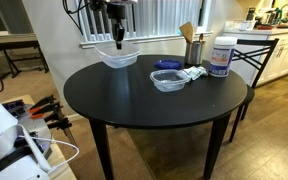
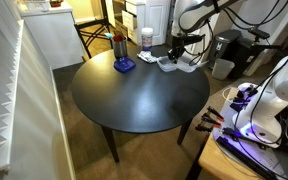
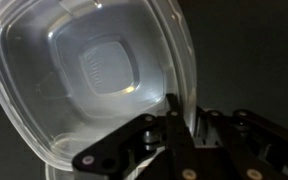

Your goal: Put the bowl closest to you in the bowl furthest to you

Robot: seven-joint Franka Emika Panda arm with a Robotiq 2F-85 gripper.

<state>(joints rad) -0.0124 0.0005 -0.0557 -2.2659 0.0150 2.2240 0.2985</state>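
Note:
A clear plastic bowl (image 1: 117, 57) is at the table's far edge in an exterior view and fills the wrist view (image 3: 94, 70). My gripper (image 3: 174, 112) is shut on its rim, one finger inside and one outside. It comes down on the bowl from above in both exterior views (image 1: 117, 42) (image 2: 180, 52). The bowl hangs above the table. A second clear bowl (image 1: 169, 80) sits nearer the table's middle.
The round black table (image 1: 144, 115) also holds a blue lid (image 1: 167, 65), a white cloth (image 1: 192, 73), a white canister (image 1: 221, 57) and a utensil holder (image 1: 194, 48). A chair (image 1: 254, 55) stands behind it. Cables and tools lie beside the table (image 2: 234, 110).

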